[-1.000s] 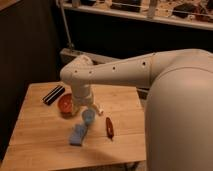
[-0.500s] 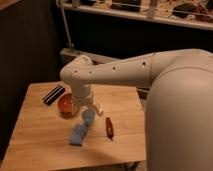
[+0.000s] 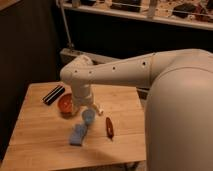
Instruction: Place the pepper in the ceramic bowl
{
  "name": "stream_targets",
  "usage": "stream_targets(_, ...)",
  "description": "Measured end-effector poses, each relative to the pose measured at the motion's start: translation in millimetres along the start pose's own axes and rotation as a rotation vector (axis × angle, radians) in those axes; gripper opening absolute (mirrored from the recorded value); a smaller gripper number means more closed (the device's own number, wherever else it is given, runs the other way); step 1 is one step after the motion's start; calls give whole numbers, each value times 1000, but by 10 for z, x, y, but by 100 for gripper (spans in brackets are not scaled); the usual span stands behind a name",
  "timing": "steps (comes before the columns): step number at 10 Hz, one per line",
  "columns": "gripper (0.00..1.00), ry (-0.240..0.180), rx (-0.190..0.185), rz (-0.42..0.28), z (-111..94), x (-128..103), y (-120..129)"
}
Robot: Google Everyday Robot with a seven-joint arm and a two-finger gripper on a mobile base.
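Observation:
The pepper, slender and dark red, lies on the wooden table to the right of a small light-blue cup. The ceramic bowl, round and orange-red, sits to the left, partly hidden by my arm. My gripper hangs below the white arm's wrist, between the bowl and the pepper, just above and behind the cup. It holds nothing that I can see.
A black oblong object lies at the table's back left. A light-blue sponge-like block lies in front of the cup. My big white arm fills the right side. Shelving stands behind the table.

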Motion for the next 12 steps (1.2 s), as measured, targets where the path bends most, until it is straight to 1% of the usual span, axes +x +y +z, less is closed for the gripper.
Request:
stream_targets(8, 74, 0, 0, 0, -1, 2, -4)
stream_targets(9, 74, -6, -6, 1, -11, 2, -13)
stream_targets(10, 74, -28, -23, 11, -9, -8, -83)
stream_targets(12, 74, -85, -30, 75, 22, 21, -453)
